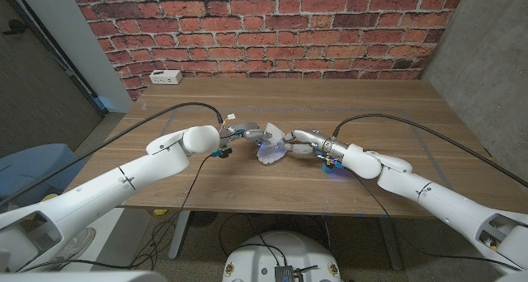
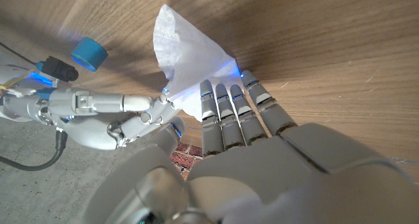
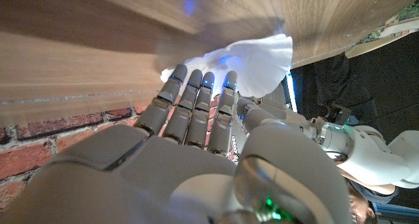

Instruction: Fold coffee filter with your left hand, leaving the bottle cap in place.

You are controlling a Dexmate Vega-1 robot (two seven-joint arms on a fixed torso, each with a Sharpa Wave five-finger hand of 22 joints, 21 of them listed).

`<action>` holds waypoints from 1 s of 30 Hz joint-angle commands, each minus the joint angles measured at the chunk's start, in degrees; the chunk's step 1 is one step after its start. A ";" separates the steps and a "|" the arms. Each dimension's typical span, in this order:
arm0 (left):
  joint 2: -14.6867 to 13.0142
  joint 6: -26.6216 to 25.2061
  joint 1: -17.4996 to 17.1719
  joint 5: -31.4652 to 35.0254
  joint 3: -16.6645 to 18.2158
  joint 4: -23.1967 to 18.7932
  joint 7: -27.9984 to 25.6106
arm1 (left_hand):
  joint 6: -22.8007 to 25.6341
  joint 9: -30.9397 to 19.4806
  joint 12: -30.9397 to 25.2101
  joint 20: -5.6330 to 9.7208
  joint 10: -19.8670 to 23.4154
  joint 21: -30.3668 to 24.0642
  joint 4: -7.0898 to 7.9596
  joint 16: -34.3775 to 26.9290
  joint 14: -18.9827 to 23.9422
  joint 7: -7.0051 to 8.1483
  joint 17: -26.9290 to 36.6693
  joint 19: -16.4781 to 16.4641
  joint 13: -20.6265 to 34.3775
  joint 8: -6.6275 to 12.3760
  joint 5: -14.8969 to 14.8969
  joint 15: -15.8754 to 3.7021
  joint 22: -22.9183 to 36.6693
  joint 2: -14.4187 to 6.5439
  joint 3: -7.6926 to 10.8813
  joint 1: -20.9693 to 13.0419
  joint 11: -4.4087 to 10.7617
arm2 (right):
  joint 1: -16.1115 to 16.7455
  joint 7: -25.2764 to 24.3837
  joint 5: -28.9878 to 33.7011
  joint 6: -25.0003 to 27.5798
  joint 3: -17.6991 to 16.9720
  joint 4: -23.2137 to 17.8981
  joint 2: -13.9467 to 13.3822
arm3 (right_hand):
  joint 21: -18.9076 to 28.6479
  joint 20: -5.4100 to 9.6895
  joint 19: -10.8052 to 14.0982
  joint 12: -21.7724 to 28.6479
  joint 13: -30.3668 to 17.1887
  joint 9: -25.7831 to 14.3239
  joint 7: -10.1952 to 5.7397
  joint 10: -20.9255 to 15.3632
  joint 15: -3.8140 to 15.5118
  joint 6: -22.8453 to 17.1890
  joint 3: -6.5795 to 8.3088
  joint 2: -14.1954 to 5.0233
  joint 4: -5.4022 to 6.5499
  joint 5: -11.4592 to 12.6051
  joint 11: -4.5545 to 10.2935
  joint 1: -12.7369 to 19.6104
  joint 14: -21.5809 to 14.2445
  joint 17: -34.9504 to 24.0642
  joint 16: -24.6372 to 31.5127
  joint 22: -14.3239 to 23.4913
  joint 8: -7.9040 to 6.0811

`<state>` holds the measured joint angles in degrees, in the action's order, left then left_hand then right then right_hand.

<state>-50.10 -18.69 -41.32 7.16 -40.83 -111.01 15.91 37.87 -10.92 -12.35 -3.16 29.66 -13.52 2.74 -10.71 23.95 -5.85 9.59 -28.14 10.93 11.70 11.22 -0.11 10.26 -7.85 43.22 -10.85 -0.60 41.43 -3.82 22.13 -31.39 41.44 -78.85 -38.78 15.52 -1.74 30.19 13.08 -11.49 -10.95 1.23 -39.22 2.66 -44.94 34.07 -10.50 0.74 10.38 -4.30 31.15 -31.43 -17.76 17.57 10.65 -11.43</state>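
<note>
coffee filter (image 2: 186, 50) | pinched between left robot hand (image 2: 229, 112) and right robot hand (image 2: 111, 116)

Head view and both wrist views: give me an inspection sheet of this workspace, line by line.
Surface: wooden table, bare wood.
Job's things: white coffee filter between both hands, partly lifted; blue bottle cap on the table beside it.
Clutter: white box at the far edge.
Hands: left hand has its fingers on the filter; right hand pinches its edge.
Cables: black cables along both arms.
Surroundings: brick wall behind.
</note>
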 commanded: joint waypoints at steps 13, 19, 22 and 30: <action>1.21 0.47 1.49 1.13 -1.92 1.85 0.76 | 0.95 -0.05 0.04 -0.06 0.95 1.54 0.53 0.31 0.80 0.13 0.00 3.39 0.03 -0.16 0.04 -0.32 0.25 -0.78 0.90 0.65 0.27 | -0.71 -11.78 2.14 -9.90 -4.27 2.04 2.26 | 0.70 1.45 1.61 -1.14 0.00 -0.01 -1.77 0.18 1.40 0.58 8.37 -1.20 -8.69 0.85 2.04 10.74 -1.75 0.45 0.05 0.31 0.42; 0.86 -0.68 4.22 10.22 -6.16 0.03 2.98 | 2.54 -0.06 -0.33 0.31 2.55 1.75 0.77 0.08 1.95 -0.28 0.03 4.19 0.05 0.21 0.09 -0.50 0.30 -1.20 1.42 0.69 0.30 | -3.07 -6.25 3.34 -8.43 -2.60 1.52 2.03 | 0.77 1.15 1.45 -1.02 -0.05 -0.07 -1.54 -0.42 1.35 0.08 5.83 0.22 -5.51 -0.44 1.82 6.88 -1.75 -0.20 0.15 0.34 0.20; 1.10 -0.73 5.15 13.73 -7.45 -0.50 4.27 | 2.80 -0.06 -0.34 0.34 2.76 1.71 0.84 0.06 2.23 -0.42 0.04 4.19 0.06 0.24 0.10 -0.51 0.31 -1.20 1.51 0.74 0.16 | -4.35 -1.83 3.58 -5.76 -1.53 0.36 1.75 | 0.41 1.24 0.48 -1.26 -0.04 -0.06 -2.01 0.01 1.71 0.86 6.90 -0.71 -5.92 -0.09 2.44 7.42 -0.63 0.17 -0.69 0.31 0.50; 1.80 -0.68 4.84 18.00 -7.53 -1.79 5.42 | 3.04 -0.06 -0.35 0.29 3.04 1.65 0.86 0.10 2.42 -0.15 0.02 4.14 0.07 0.22 0.13 -0.61 0.33 -1.17 1.65 0.75 0.31 | -7.39 9.09 3.34 2.91 1.40 -1.11 1.75 | -0.05 2.18 -0.67 -1.51 -0.02 -0.09 -2.67 0.50 2.09 1.55 8.41 -0.90 -6.61 0.23 2.96 8.34 1.22 0.84 -2.04 0.22 0.67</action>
<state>-48.96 -19.19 -37.27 17.24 -46.75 -111.29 19.04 40.34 -10.93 -12.35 -2.91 32.03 -11.73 3.55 -10.71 25.72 -6.07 9.60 -24.27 10.94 11.70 11.23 -0.80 10.24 -7.86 44.52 -10.26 -0.29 38.15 -6.35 25.33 -36.37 39.39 -78.14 -36.96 15.74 -0.16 30.02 11.86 -11.49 -10.95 -0.95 -38.74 3.00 -43.38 41.78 -11.27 -5.78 10.13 -1.98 39.14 -31.46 -17.14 16.24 10.81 -10.78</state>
